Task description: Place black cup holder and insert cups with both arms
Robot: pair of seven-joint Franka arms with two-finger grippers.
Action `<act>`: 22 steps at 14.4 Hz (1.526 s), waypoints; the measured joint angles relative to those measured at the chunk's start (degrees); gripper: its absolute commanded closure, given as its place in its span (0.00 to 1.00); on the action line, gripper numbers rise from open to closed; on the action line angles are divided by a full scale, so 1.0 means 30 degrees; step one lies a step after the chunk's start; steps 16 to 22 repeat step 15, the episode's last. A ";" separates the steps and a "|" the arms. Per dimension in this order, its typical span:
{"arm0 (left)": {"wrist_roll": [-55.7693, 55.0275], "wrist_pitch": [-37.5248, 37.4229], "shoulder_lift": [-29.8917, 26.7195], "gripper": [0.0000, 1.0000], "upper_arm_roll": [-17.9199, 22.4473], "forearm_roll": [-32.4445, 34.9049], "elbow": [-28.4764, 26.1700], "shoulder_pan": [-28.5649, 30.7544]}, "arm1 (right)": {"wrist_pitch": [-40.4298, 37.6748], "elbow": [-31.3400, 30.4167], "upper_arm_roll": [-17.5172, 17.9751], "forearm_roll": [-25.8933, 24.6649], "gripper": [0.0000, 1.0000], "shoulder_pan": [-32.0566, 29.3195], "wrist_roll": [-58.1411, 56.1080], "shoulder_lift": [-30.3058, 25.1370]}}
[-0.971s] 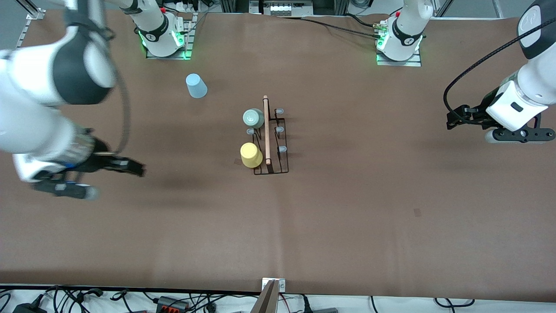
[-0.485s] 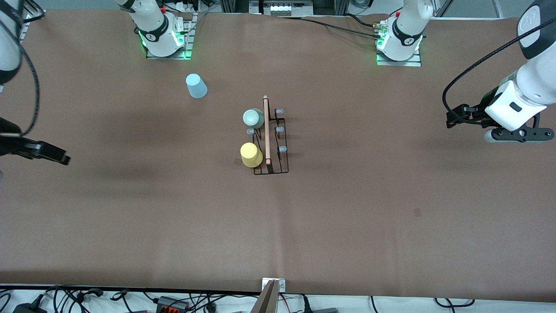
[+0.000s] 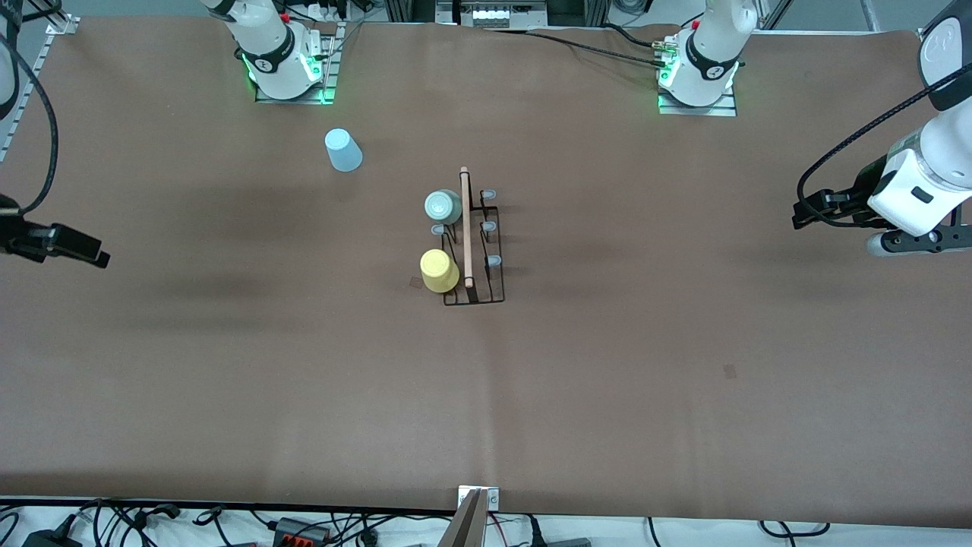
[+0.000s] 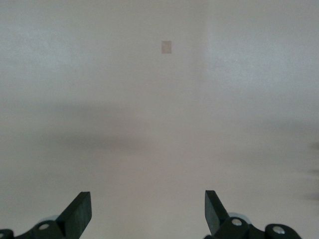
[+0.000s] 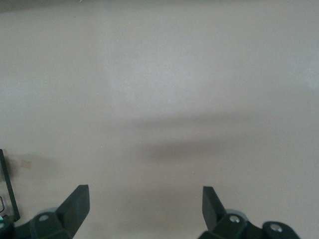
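The black cup holder [image 3: 481, 254] stands at the middle of the table, its wooden rod [image 3: 465, 228] on top. The mint green cup [image 3: 443, 207] and the yellow cup [image 3: 439, 271] sit upside down on pegs on the side toward the right arm's end. The light blue cup [image 3: 343, 150] stands upside down on the table, near the right arm's base. My right gripper [image 3: 87, 252] is open and empty over the right arm's end of the table [image 5: 144, 206]. My left gripper [image 3: 806, 213] is open and empty over the left arm's end [image 4: 148, 211].
Several pale grey pegs [image 3: 490, 226] on the holder are bare. A corner of the holder's wire [image 5: 7, 189] shows in the right wrist view. A small patch [image 4: 166, 47] marks the brown table [image 3: 607, 380]. Cables lie along the table's near edge.
My right arm has swung away from the middle, out to its end of the table. My left gripper has drifted slightly outward. The cups and holder have not moved.
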 measured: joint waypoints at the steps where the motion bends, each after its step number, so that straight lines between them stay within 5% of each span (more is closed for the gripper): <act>1: -0.0006 0.0001 -0.0002 0.00 -0.0034 0.0000 0.0090 -0.0012 | 0.0564 -0.1087 0.0042 -0.0113 0.00 0.0002 -0.0001 -0.0705; 6: -0.0020 -0.0019 -0.0003 0.00 -0.0068 0.0000 0.0259 -0.0008 | 0.1587 -0.5114 0.0110 -0.0359 0.00 0.0003 -0.0048 -0.3719; 22: -0.0037 -0.0020 -0.0003 0.00 -0.0068 0.0000 0.0267 -0.0008 | 0.0709 -0.5338 0.0250 -0.0366 0.00 0.0005 -0.0092 -0.4211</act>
